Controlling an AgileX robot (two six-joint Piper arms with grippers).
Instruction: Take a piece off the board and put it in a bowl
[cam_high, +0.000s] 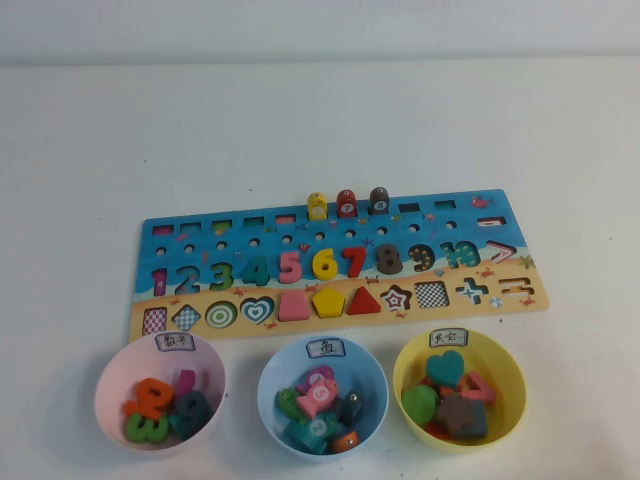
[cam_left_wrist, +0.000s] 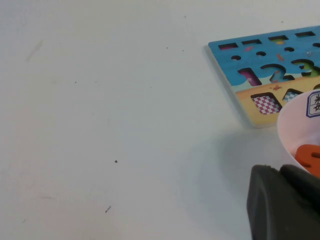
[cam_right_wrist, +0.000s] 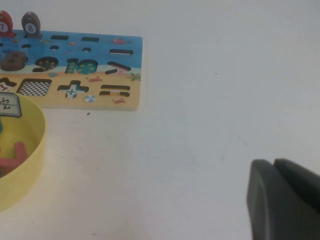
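A: Where was the 4 (cam_high: 255, 268)?

B: You had it seated in the board (cam_high: 160, 232), far of the pink bowl (cam_high: 112, 385).

A: Grippers?

B: Left gripper (cam_left_wrist: 282, 202) sat near that bowl, right gripper (cam_right_wrist: 285, 200) clear right of the board, both parked; both jaws were shut, empty.

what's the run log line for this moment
teal wooden number 4: on blue puzzle board | pale pink bowl: other pieces | left gripper, right gripper: off board

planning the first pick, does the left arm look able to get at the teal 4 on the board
Probably yes. The teal 4 lies uncovered on the board, on its left half, with nothing stacked on it. The left gripper hangs by the pink bowl; the right gripper is beyond the board's right end.
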